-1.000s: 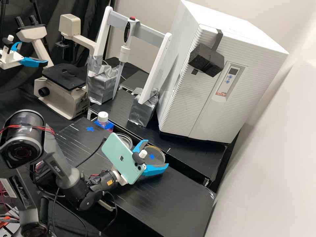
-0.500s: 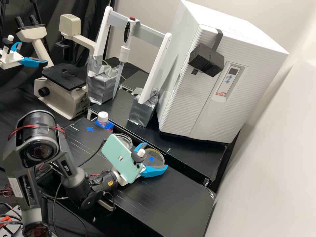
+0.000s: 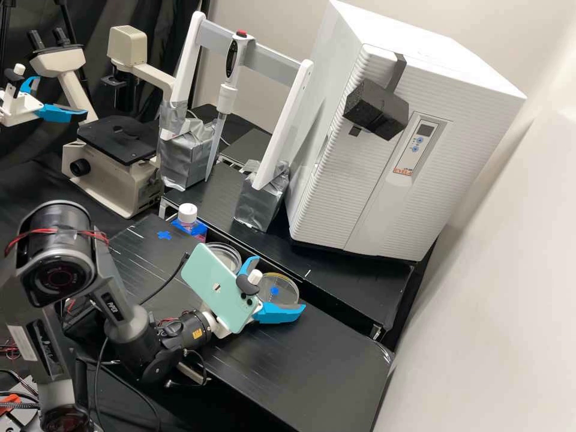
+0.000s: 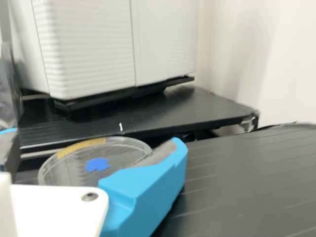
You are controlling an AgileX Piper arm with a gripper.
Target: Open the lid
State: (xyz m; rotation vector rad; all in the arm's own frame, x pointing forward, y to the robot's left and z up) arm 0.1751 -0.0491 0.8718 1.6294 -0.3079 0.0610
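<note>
Black bench (image 3: 318, 372) below your wide-spread gripper (image 3: 280, 284), clear dish lid (image 4: 121, 157) just ahead. Straddle it evenly, pinch rim lightly.

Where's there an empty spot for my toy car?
The biggest bare patch is the black bench between the gripper and the bench's right-hand end in the high view. The shelf has a bare strip before the white cabinet. It's crowded around the blue-marked dish, phone and white-capped bottle.
</note>
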